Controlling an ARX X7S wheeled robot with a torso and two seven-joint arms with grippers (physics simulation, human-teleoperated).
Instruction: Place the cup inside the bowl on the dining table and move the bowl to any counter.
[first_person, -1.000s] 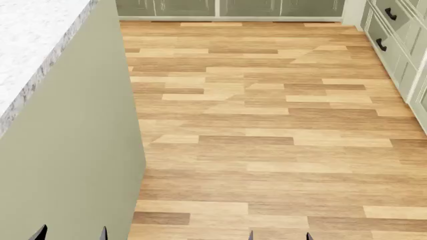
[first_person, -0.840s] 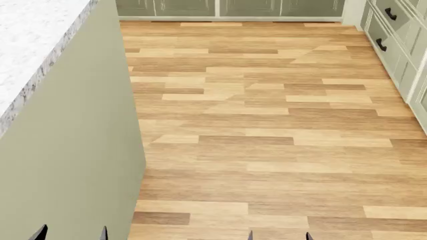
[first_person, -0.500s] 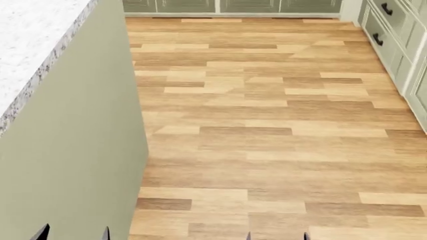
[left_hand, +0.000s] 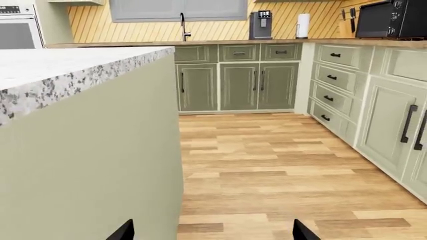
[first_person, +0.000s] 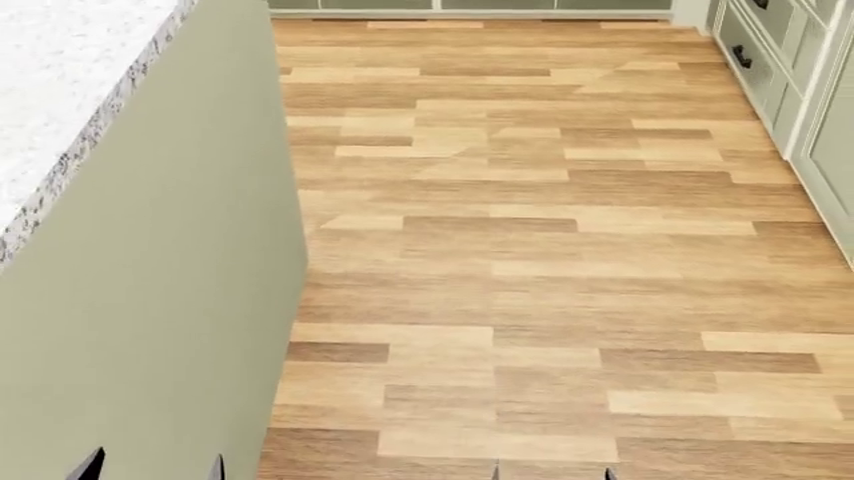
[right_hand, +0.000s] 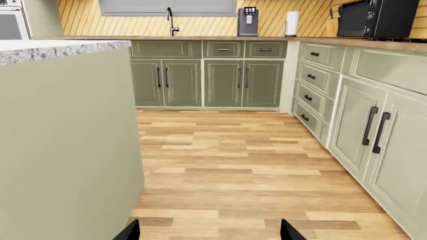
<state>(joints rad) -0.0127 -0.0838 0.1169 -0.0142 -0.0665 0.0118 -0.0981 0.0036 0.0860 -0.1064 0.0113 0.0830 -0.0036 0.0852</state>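
Both end effectors, left (left_hand: 211, 231) and right (right_hand: 207, 230), are shown spread and empty, held low for travel beside the white speckled stone tabletop (left_hand: 60, 67); neither cup nor bowl is visible.

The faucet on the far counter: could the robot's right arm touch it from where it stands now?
Probably not. The faucet stands across a long stretch of wooden floor, and the right gripper sits low at the near end, well short.

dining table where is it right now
The dining table runs along the head view's left edge, beside the left gripper; only its speckled top and green side show, no cup or bowl in view.
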